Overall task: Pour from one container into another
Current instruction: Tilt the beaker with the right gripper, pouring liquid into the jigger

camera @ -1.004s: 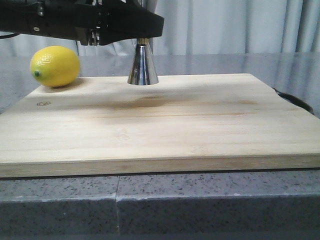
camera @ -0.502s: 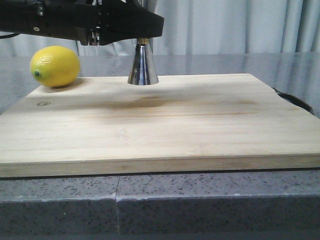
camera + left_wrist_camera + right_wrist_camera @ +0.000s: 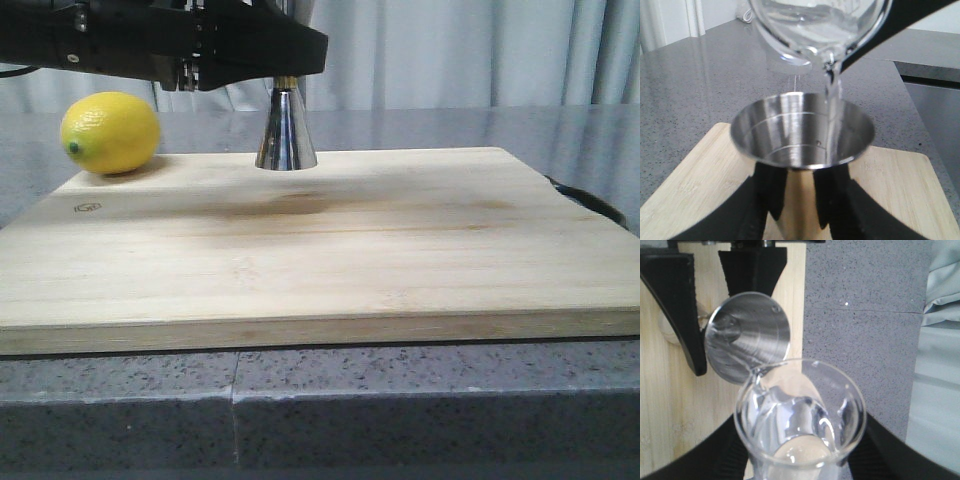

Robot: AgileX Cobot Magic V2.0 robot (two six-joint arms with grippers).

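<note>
The steel jigger (image 3: 802,132) is held upright above the wooden board, its waist clamped between my left gripper's (image 3: 802,200) black fingers. In the front view only the jigger's lower cone (image 3: 286,135) shows under the dark arm. The clear glass beaker (image 3: 800,415) is tilted, with my right gripper (image 3: 800,457) shut around its body. Its lip hangs over the jigger's open cup (image 3: 747,335). A thin stream of water (image 3: 831,90) falls from the beaker (image 3: 815,25) into the cup. The front view does not show the beaker.
A yellow lemon (image 3: 110,132) rests at the back left corner of the wooden cutting board (image 3: 320,250). The board lies on a grey speckled counter (image 3: 400,410). A dark object (image 3: 592,203) peeks out past the board's right edge. Curtains hang behind.
</note>
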